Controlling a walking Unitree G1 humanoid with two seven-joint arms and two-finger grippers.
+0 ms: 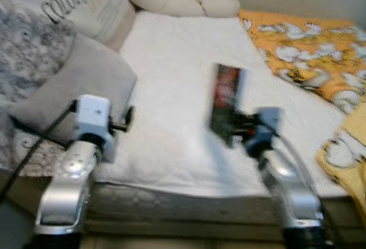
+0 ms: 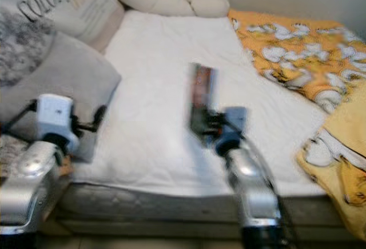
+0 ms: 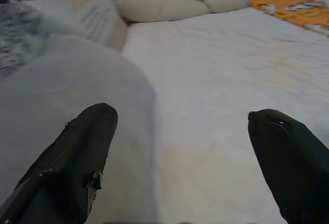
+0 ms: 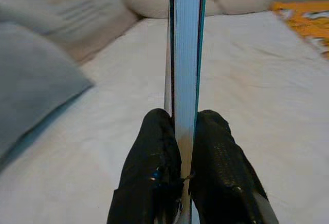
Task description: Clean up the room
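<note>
Two arms reach forward over the near edge of the bed [image 1: 171, 146], and the right hand [image 4: 186, 147] has its two black fingers pressed tight on a thin book [image 1: 226, 103], gripping it by its lower edge so that it stands upright on end above the white bed cover. The left hand [image 3: 180, 147] hovers with its fingers spread wide and nothing between them, just beside the grey pillow [image 1: 80, 89] at the head side of the bed. An orange patterned blanket [image 1: 309, 55] lies rumpled across the far side of the bed from the pillow.

The step in hand looks like carrying the book off the bed to tidy it away. Next, the robot likely needs to turn from the bed and find a place for the book, keeping the grip firm, since the tall book could tip or slide out of so narrow a hold.
</note>
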